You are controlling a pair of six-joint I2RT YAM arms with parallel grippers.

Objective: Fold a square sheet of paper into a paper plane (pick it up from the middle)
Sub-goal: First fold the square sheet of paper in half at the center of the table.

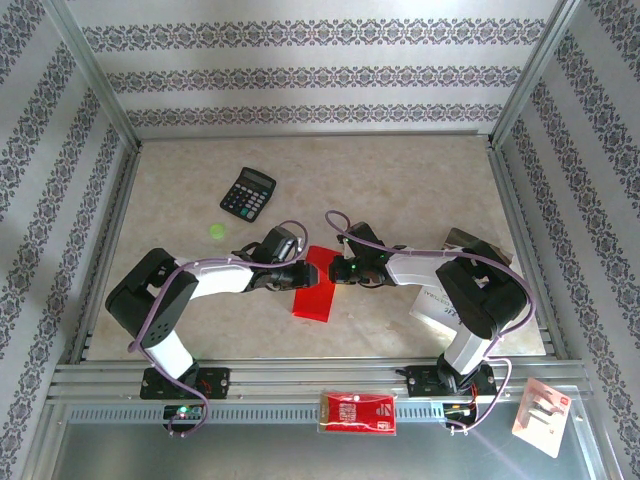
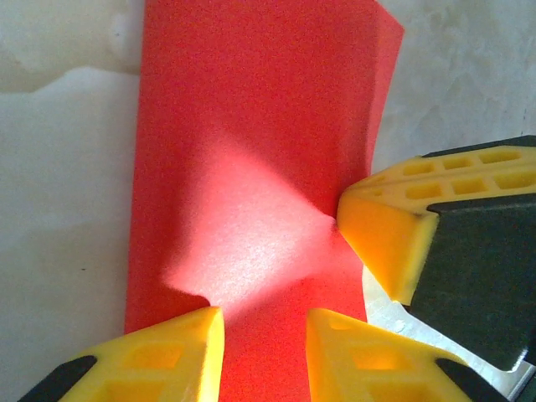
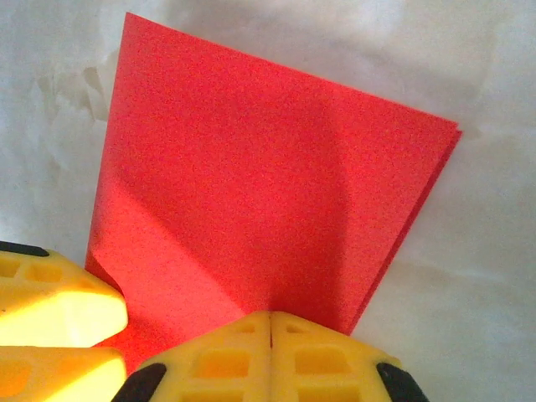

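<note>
Red sheet [image 1: 315, 295]: thin matte paper with a fine grain. It lies low in the middle of the overhead view, between the two wrists, as an upright rectangle. The right-wrist view shows a doubled edge at its right corner, so we read it as folded over. Soft dents and a shallow crease catch the light. Left gripper [image 2: 264, 335]: yellow ribbed fingertips stand apart over the sheet's near end, with flat paper showing in the gap, so it is released, not pinching. Right gripper [image 3: 270, 331]: fingertips pressed together with no gap, clenched, tip against the sheet's edge. We cannot tell whether a layer is nipped in the seam. Table [image 1: 420, 180]: pale beige, marbled and smooth. On it are a black calculator [image 1: 248, 192] at upper left and a small green dot [image 1: 217, 231] below it. Walls [image 1: 300, 75]: white with grey damask bands. Ribbed aluminium rails [image 1: 300, 380] cross the bottom, with a red-and-white packet [image 1: 358, 411] lying on them.
</note>
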